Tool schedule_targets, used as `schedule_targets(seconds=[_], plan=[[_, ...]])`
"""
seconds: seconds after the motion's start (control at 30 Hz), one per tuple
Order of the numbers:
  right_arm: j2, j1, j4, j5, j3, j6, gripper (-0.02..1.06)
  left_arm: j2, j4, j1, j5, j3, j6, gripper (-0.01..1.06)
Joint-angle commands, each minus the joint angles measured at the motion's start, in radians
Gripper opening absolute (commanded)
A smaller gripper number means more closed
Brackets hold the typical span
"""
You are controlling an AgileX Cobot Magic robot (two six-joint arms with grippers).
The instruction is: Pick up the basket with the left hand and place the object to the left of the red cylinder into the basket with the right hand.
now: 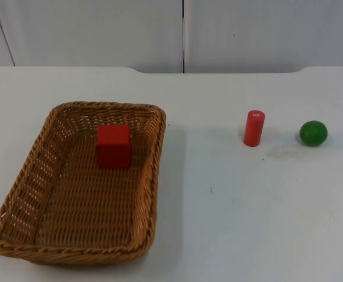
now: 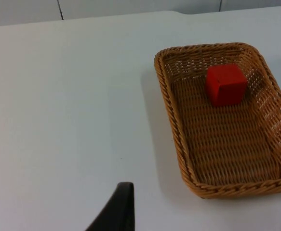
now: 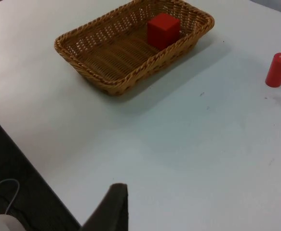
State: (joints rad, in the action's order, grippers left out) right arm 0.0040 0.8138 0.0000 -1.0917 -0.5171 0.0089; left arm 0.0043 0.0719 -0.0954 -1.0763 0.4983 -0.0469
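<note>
A brown wicker basket point(image 1: 153, 176) rests on the white table at the left. Inside it, near the far end, sits a red cube point(image 1: 113, 145). The red cylinder point(image 1: 254, 127) stands upright at the right of the basket, well apart from it. My left gripper point(image 2: 118, 211) hangs over bare table, well short of the basket point(image 2: 171, 110) and the cube point(image 2: 225, 84). My right gripper point(image 3: 112, 207) waits above the table's edge, far from the basket point(image 3: 150, 62), the cube point(image 3: 163, 30) and the cylinder point(image 3: 278, 70). Neither gripper holds anything.
A green ball point(image 1: 313, 133) lies just to the right of the red cylinder. The grey partition wall point(image 1: 183, 32) closes off the table's far side. Dark floor point(image 3: 15, 168) lies beyond the table's edge in the right wrist view.
</note>
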Motion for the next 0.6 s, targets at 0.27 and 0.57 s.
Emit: schedule_targets(seconds=[0.27,0.57], plan=[[-0.004,-0.002,0.005,0.012,0.003,-0.018,1.05,-0.004,0.006,-0.007,0.002,-0.004,0.009,1.05],[-0.004,-0.002,0.0,0.012,0.003,-0.017,1.05,-0.004,0.006,-0.007,0.002,-0.004,0.009,1.05]])
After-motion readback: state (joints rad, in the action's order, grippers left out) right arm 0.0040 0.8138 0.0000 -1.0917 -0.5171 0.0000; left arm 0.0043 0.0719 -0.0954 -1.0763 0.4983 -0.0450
